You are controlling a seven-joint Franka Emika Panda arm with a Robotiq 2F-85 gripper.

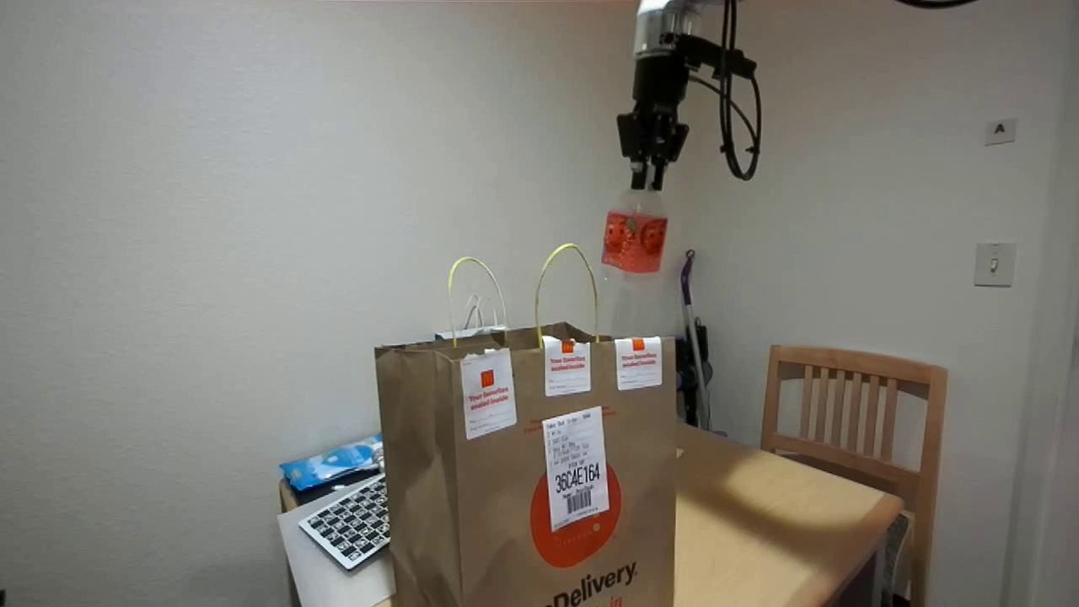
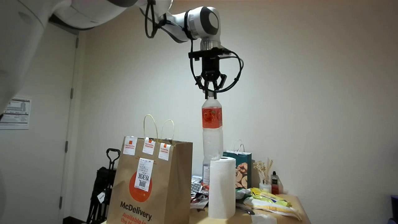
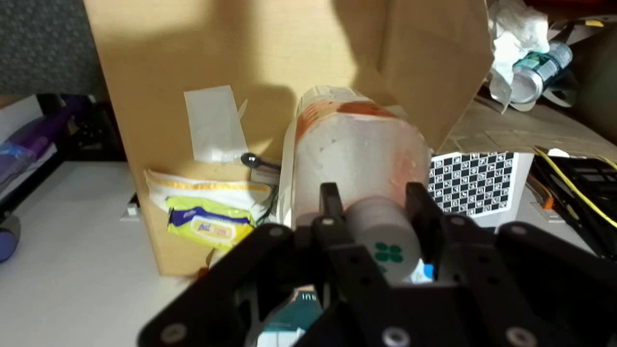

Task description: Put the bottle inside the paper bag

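The bottle (image 1: 634,243), clear with a red-orange label, hangs upright in the air in both exterior views (image 2: 212,138). My gripper (image 1: 647,179) is shut on its neck, just under the white cap; the fingers also show in an exterior view (image 2: 210,95) and in the wrist view (image 3: 373,190), with the bottle (image 3: 359,149) below them. The brown paper bag (image 1: 506,523) stands upright, open at the top, handles up. The bottle is beside the bag (image 2: 177,177), not over its opening. In the wrist view the bag (image 3: 434,62) is at the upper right.
A paper towel roll (image 2: 222,189) stands near the bottle's lower end. Behind are a green gift bag (image 2: 244,165), a reed vase and a small red bottle. Yellow wipes (image 3: 212,226) and a checkered board (image 3: 472,185) lie around. A can (image 3: 535,79) seems inside the paper bag.
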